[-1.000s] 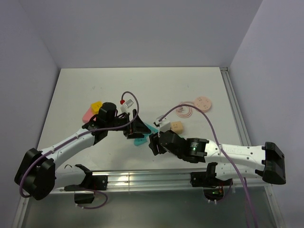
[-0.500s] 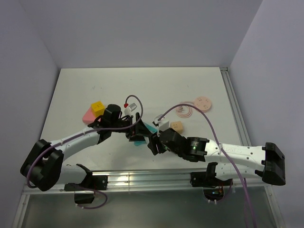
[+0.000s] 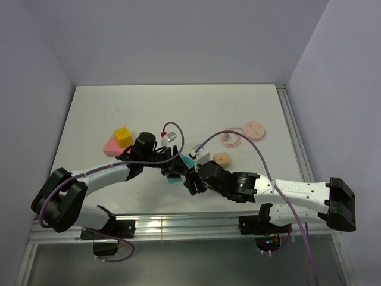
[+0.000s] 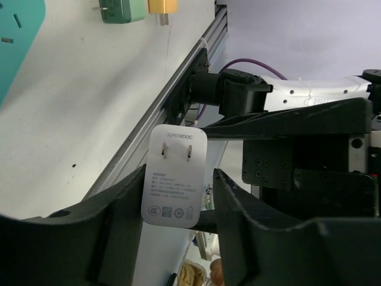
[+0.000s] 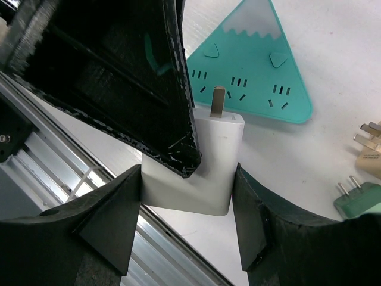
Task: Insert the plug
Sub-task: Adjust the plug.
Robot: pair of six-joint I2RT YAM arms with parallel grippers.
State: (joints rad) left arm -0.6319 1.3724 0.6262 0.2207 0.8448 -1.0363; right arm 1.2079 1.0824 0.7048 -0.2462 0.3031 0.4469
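Note:
A white plug (image 5: 208, 173) with two flat prongs is clamped by its sides in my right gripper (image 5: 187, 173), just above the near corner of the teal triangular socket strip (image 5: 250, 77). My left gripper (image 4: 178, 171) straddles the same plug (image 4: 175, 179). Its left finger (image 4: 119, 214) touches the plug's edge, and a thin gap shows at the right finger (image 4: 238, 214). In the top view both grippers meet over the teal strip (image 3: 176, 174), left gripper (image 3: 177, 164) against right gripper (image 3: 191, 179), and the plug is hidden between them.
A beige plug (image 3: 221, 158), a pink disc (image 3: 255, 128) and a pink ring (image 3: 229, 139) lie to the right. A yellow cube (image 3: 122, 136) and a pink wedge (image 3: 111, 145) lie left. A green plug (image 5: 357, 199) lies by the beige one. The aluminium rail (image 3: 178, 226) runs along the near edge.
The left arm swung right to meet the right gripper, and its jaws narrowed from wide open to close about the plug. The right gripper kept its hold and edged slightly left.

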